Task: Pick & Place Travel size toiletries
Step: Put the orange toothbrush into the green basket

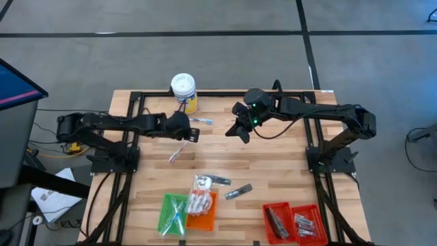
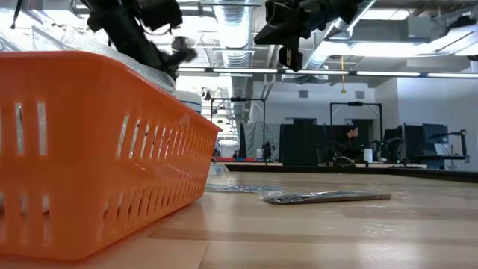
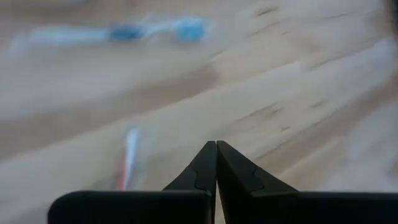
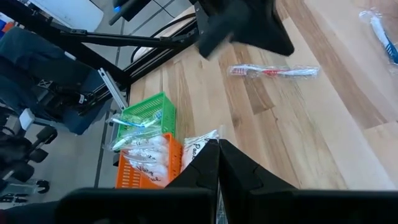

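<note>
The left claw (image 1: 193, 134) hung shut and empty above the tabletop (image 1: 287, 164), just beside a wrapped pink toothbrush (image 1: 178, 151) lying flat. The right claw (image 1: 240, 130) was shut and empty too, farther across. The toothbrush looked light and stiff, but its clear crinkly wrapper would likely be slippery; pinching across the middle of the handle seemed safest. A wrapped blue toothbrush (image 1: 199, 121) lay near the white-lidded tub (image 1: 184, 89).
</note>
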Tool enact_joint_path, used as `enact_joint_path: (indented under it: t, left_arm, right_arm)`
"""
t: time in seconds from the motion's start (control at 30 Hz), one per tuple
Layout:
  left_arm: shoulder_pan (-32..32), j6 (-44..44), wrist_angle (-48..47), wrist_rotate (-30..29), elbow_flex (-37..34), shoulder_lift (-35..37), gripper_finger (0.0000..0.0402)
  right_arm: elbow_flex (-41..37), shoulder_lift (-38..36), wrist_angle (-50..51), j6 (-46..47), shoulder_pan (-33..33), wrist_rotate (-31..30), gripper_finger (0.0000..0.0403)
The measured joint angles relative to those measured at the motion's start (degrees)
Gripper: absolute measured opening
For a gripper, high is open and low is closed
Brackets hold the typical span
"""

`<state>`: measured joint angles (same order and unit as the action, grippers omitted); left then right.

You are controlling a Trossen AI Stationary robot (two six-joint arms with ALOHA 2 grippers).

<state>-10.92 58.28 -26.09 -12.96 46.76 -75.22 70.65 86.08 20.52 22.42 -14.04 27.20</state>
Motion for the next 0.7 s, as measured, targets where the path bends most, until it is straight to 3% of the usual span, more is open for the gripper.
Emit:
enact_joint_path:
  t: [0.23,0.43,0.6,0.7]
  left_arm:
    - [0.71,1.83,-3.39,5.07,-0.02,-6.79,0.0002]
    - [3.34,1.71,-3.82,4.12,-0.02,-11.15,0.0001]
    - [6.14,-0.65,-4.79,-0.29,0.76,-12.02,0.0001]
    - [11.45,-7.42,-7.15,-10.69,5.34,-11.44,0.0001]
  right_arm:
    - [0.00,0.02,0.24,-0.53,-0.07,0.16,0.0000]
    - [0.00,0.02,0.43,-0.51,-0.39,1.53,0.0000]
    - [0.01,0.02,0.48,-0.51,-0.35,1.83,0.0000]
    - [0.00,0.02,0.50,-0.51,-0.35,1.86,0.0000]
